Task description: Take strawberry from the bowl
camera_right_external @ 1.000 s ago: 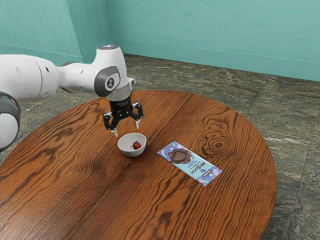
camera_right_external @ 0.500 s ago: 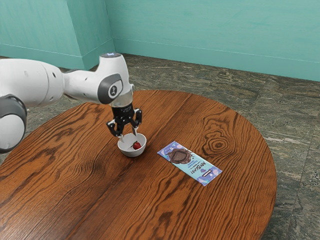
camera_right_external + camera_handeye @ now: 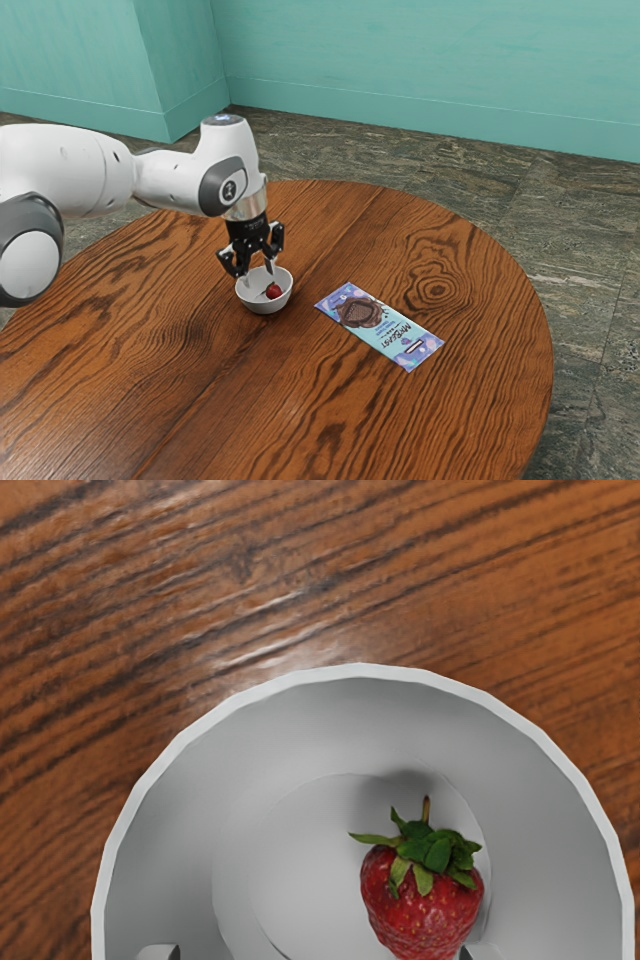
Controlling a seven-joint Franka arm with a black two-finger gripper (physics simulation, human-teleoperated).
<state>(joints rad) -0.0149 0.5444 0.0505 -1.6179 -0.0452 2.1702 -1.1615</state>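
Spelling out "MrBEAST" in dark letters on the blue-and-purple wrapper; carrying smaller print there, too tiny for reading; bearing a small, unreadable emblem on the arm.

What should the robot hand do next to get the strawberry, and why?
I'd probably nudge my gripper a little toward the exterior view's right. The fingers are open over the bowl, but the strawberry sits much nearer one fingertip than the other, so centring over it first should make the grab safer.
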